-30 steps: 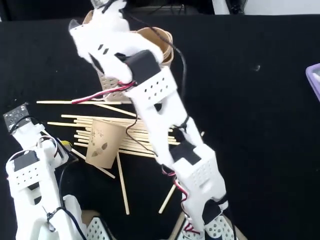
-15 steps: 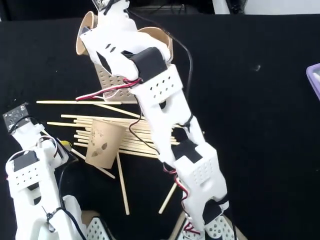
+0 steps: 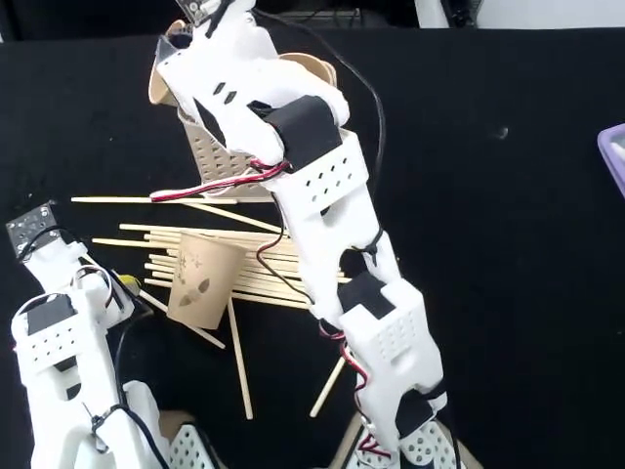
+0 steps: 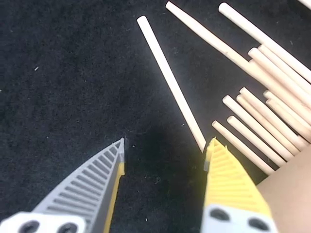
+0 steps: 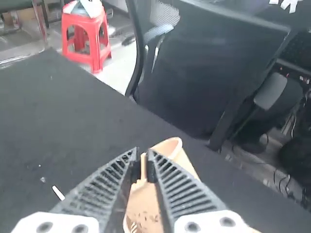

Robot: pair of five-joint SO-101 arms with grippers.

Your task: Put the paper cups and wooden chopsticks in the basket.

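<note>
1. In the right wrist view, the right gripper [image 5: 141, 155] is narrowed to a slit on the wall of a tan paper cup [image 5: 167, 148], whose rim juts just past the fingertips. In the high view the pinch is covered by the arm, and an edge of that cup is seen beside the gripper.
2. In the left wrist view, the left gripper [image 4: 165, 144] is spread wide above the black table [image 4: 58, 73], with nothing held between its jaws. A single chopstick [image 4: 170, 82] runs under the yellow fingertip, and a chopstick bundle [image 4: 262, 107] lies just beyond it.
3. Three cups are counted in the high view: the held one, a lying cup [image 3: 200, 278] on the sticks near the left gripper, and a third cup [image 3: 317, 68] beside the right arm. Roughly ten stick ends are counted in the left wrist view; the exact number cannot be told.
4. One perforated tan basket [image 3: 210, 156] lies below the right gripper. The lying cup is printed with small dark marks; the sticks are pale, round and blunt-ended.
</note>
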